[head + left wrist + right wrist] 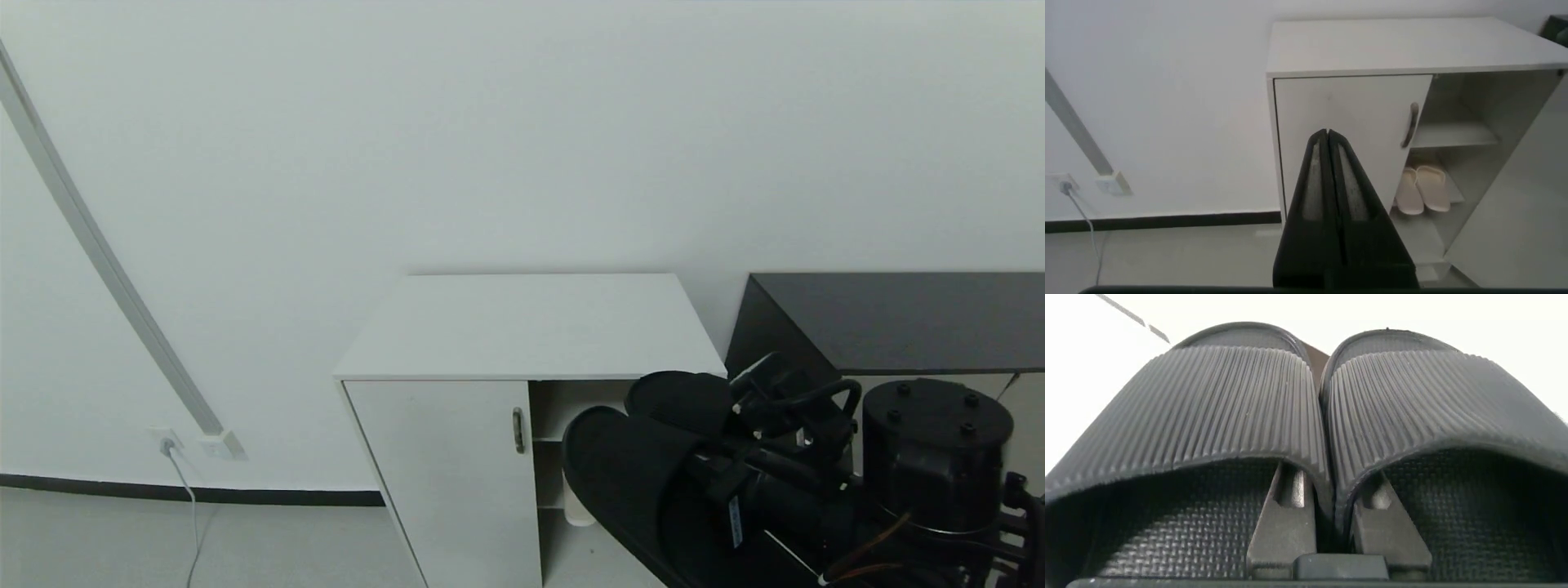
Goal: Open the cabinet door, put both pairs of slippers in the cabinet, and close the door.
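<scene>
Black slippers (629, 474) near open cabinet (522, 327)

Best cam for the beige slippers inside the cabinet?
Left wrist view: beige slippers lie side by side on a shelf in the cabinet, unobstructed. Head view: black slippers cover that shelf, bar a pale sliver. Right wrist view faces the black pair in the right pincer.

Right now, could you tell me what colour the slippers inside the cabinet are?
The shelved slippers are cream, clearest in the left wrist view.
</scene>
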Tool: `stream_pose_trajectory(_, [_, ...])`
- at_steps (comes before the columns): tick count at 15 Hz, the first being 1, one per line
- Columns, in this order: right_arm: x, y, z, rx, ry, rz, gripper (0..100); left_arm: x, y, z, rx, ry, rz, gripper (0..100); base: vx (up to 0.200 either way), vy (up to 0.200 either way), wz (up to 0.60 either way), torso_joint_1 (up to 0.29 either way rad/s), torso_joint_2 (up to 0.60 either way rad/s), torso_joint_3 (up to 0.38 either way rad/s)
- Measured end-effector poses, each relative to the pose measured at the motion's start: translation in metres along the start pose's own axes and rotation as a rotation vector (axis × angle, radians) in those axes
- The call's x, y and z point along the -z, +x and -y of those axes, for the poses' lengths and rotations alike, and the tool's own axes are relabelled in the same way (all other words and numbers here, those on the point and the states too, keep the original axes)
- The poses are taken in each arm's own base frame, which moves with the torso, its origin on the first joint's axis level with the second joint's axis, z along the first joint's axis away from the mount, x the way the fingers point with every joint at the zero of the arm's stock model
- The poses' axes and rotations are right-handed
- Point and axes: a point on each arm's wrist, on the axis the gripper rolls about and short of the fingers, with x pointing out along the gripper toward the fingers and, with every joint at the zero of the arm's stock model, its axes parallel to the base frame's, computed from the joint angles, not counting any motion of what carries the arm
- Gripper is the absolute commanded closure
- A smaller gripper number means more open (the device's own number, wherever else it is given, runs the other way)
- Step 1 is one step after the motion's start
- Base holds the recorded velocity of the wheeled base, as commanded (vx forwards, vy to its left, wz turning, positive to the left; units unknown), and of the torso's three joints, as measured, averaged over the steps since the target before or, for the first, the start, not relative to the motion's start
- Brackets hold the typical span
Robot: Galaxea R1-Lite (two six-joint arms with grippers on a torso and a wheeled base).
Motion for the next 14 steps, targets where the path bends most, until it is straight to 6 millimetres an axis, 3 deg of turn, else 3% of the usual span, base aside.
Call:
stream_pose_trajectory(6, [0.0003,-0.0005,-0.0012,-0.005,-0.001,0.001,100,0.0001,0.0000,0.0000,0.000,0.000,-0.001,100,0.000,0.000,0.00,0.000,0.00,0.000])
stream_pose_trajectory(14, [0.0022,-0.0012,-0.0019,-0.009,-0.003,-0.006,100,0.0001,0.0000,0.0000,-0.001,0.000,-0.001,100,0.000,0.000,0.00,-0.167,0.39,0.220])
